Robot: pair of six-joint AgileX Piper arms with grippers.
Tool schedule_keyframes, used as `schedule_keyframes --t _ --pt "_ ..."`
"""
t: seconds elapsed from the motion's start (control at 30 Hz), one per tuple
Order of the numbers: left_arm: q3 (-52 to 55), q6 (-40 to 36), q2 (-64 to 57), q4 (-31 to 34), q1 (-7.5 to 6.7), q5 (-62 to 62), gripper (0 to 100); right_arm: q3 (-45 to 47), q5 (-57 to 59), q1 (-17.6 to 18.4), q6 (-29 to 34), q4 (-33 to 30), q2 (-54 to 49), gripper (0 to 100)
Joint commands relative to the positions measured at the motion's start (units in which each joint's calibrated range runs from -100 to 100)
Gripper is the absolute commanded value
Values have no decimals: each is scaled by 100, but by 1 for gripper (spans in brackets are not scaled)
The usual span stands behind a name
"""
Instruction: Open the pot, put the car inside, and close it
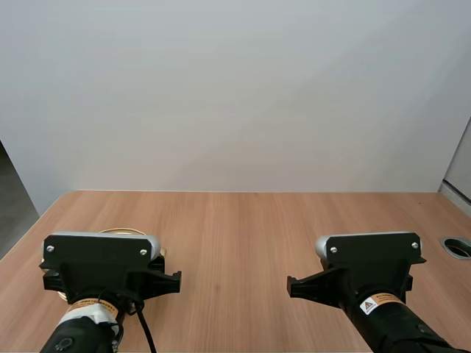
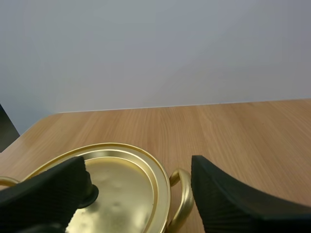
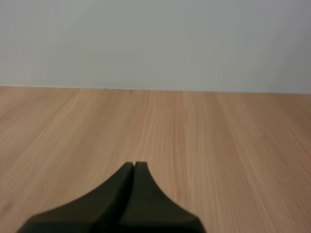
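A gold pot (image 1: 122, 232) stands at the table's near left, mostly hidden under my left arm (image 1: 103, 265). In the left wrist view its gold lid (image 2: 121, 189) lies shut on it, with a black knob (image 2: 90, 194) in the middle and a gold side handle (image 2: 182, 194). My left gripper (image 2: 138, 165) is open just above the lid; one finger is beside the knob, the other past the handle. My right gripper (image 3: 134, 166) is shut on nothing, low over bare wood at the near right.
The wooden table (image 1: 243, 235) runs to a plain white wall. A round cable hole (image 1: 458, 246) sits at the table's right edge. The right arm (image 1: 368, 268) is at the near right.
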Motion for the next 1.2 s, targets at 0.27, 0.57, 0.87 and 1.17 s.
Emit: schedule_keyframes --t 0.27,0.57,0.87,1.17 --pt "0 2 4 8 -4 15 100 0 -14 71 -9 14 3 0" --pt "0 323 4 8 -4 166 86 0 134 71 -9 14 3 0" --pt "0 502 4 648 -4 1298 0 0 287 71 302 168 3 0" --pt "-84 434 4 1010 -4 2248 0 0 681 71 1035 -207 3 0"
